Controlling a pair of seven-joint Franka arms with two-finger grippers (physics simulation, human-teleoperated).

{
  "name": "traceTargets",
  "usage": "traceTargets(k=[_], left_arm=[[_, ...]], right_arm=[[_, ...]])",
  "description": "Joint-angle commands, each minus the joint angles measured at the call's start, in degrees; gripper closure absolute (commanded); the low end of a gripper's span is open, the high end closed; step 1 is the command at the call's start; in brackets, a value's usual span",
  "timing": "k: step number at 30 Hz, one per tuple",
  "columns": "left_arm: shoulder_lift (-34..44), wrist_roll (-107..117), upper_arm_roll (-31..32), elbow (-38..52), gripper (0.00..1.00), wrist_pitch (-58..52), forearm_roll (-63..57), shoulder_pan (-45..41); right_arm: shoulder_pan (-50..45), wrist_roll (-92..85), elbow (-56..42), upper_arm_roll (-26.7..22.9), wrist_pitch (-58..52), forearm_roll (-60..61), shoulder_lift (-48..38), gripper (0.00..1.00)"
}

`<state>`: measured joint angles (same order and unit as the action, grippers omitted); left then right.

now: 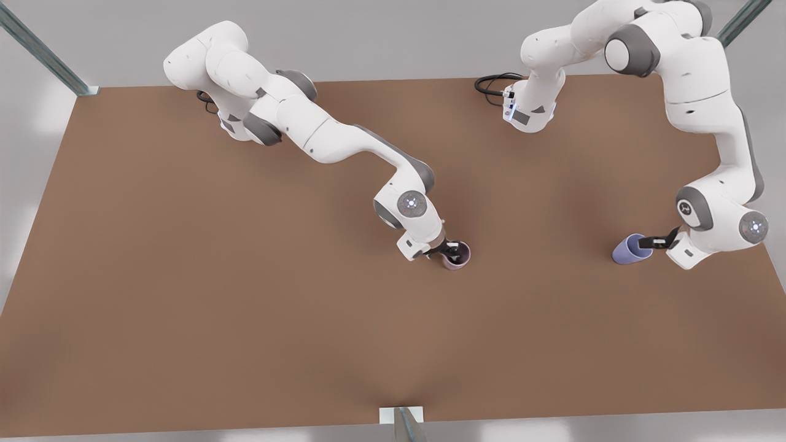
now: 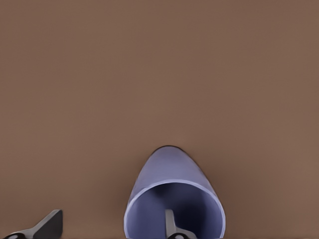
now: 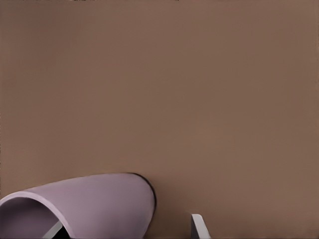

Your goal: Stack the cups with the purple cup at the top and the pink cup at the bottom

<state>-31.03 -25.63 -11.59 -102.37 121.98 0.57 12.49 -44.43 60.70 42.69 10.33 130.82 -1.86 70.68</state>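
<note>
Both grippers' fingers [image 2: 170, 224] apparently straddle cup rims, tips cropped.

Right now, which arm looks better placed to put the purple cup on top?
Probably left: its hand is at the purple cup's rim, one finger inside. The right hand is at the pink cup.

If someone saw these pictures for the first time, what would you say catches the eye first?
Two white arms reach over a bare brown table, each with a cup. The right gripper, near the table's middle, has a finger inside the pink cup. Toward the front view's right, the left gripper straddles the rim of the purple cup, one finger inside and one outside.
</note>
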Motion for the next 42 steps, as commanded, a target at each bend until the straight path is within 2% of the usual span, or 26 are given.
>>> traceTargets(k=[1,2,3,4,5,9,11,13,15,18,20,21,22,23,24,25,27,28,29,30,32,36,38,39,40,42], left_arm=[[-0.4,-7.4,0.0,0.0,0.00,2.0,0.0,0.1],[-0.5,-7.0,0.0,0.0,0.29,2.0,0.0,0.1],[-0.5,-7.0,0.1,0.0,0.46,1.9,0.0,0.1],[-0.7,-6.8,0.1,-0.1,0.58,1.9,0.0,0.0],[-1.0,-6.6,0.3,-0.1,0.65,1.9,0.0,0.1],[-1.0,-6.3,0.6,-0.5,0.71,0.7,0.0,0.0],[-1.0,-6.3,0.6,-0.5,0.78,0.7,0.0,0.0],[-0.9,-6.3,0.7,-0.5,0.79,0.5,0.0,0.0],[0.1,-6.1,1.5,-0.3,0.79,0.1,0.0,-0.1],[6.1,-4.3,2.9,0.2,0.79,-3.7,-0.3,-1.9],[10.5,8.9,2.9,0.2,0.79,-7.1,-0.2,-9.7],[12.8,20.3,2.9,0.2,0.79,-8.6,-0.1,-16.3],[13.7,30.3,2.9,0.7,0.79,-9.0,0.0,-22.1],[13.8,41.0,3.0,2.2,0.79,-10.1,0.0,-28.1],[13.7,47.6,3.0,3.9,0.79,-11.5,0.9,-31.8],[12.8,56.2,2.9,7.6,0.79,-14.5,1.2,-36.2],[10.0,64.7,3.0,13.6,0.79,-19.1,1.5,-40.4],[8.0,68.3,3.0,16.2,0.79,-20.4,3.4,-42.5],[6.7,70.7,2.9,17.5,0.79,-20.9,3.5,-43.5],[6.5,70.7,3.0,17.5,0.79,-20.5,3.5,-43.5],[5.1,70.7,3.0,17.4,0.79,-19.9,3.3,-44.0],[5.4,70.6,3.7,14.3,0.79,-19.6,7.3,-45.2],[5.7,70.6,3.7,12.5,0.79,-19.6,9.4,-45.5],[5.7,70.5,3.7,11.9,0.79,-19.5,9.6,-45.5],[5.6,70.5,3.7,11.7,0.79,-19.4,9.6,-45.5],[5.6,70.3,3.9,10.8,0.79,-19.3,10.8,-45.6]], right_arm=[[0.0,10.7,-0.3,0.0,0.1,0.0,-0.3,0.00],[0.0,10.7,-0.4,0.1,-0.8,0.0,-0.8,0.00],[-0.3,10.7,-0.4,0.1,-1.2,0.0,-1.1,0.00],[-0.7,10.7,-0.4,0.0,-1.6,0.0,-1.2,0.00],[-0.8,10.7,-0.3,0.0,-1.8,0.0,-1.5,0.00],[-0.8,10.7,-0.2,-0.1,-3.6,-0.3,-2.0,0.00],[-0.3,10.1,-0.2,0.0,-5.6,-0.6,-3.6,0.00],[2.1,9.2,0.6,0.1,-8.9,-0.4,-9.5,0.00],[8.8,1.3,0.8,0.3,-18.3,-0.2,-16.0,0.00],[21.2,-18.2,7.0,0.0,-28.1,-1.0,-26.4,0.00],[30.0,-26.1,22.1,-0.1,-27.2,-1.0,-38.4,0.00],[34.9,-31.4,28.0,-0.1,-26.8,-1.0,-44.0,0.00],[39.6,-36.9,31.5,-0.1,-28.4,-0.9,-48.4,0.00],[44.5,-43.1,32.1,0.0,-35.3,-0.5,-52.1,0.00],[46.5,-45.4,32.3,-0.1,-40.4,-0.5,-54.8,0.00],[46.4,-49.3,36.3,-2.3,-40.7,-0.5,-58.7,0.00],[47.1,-61.5,43.3,-2.6,-40.7,-0.3,-64.6,0.00],[47.3,-67.5,47.0,-2.8,-40.9,2.8,-66.5,0.00],[47.4,-86.3,47.3,-3.7,-40.6,3.4,-66.6,0.00],[47.3,-95.5,47.4,-4.3,-40.6,3.7,-66.6,0.00],[47.3,-115.9,52.9,-4.1,-33.9,3.7,-68.7,0.00],[47.3,-143.6,52.8,-3.9,-25.6,3.5,-66.6,0.00],[47.3,-140.2,46.0,-3.7,-27.4,3.6,-60.7,0.00],[47.4,-122.6,45.8,-3.7,-30.4,3.4,-60.6,0.00],[47.4,-114.6,45.6,-3.6,-31.9,3.3,-60.6,0.00],[48.0,-84.4,45.5,-4.7,-36.6,2.6,-61.3,0.00]])
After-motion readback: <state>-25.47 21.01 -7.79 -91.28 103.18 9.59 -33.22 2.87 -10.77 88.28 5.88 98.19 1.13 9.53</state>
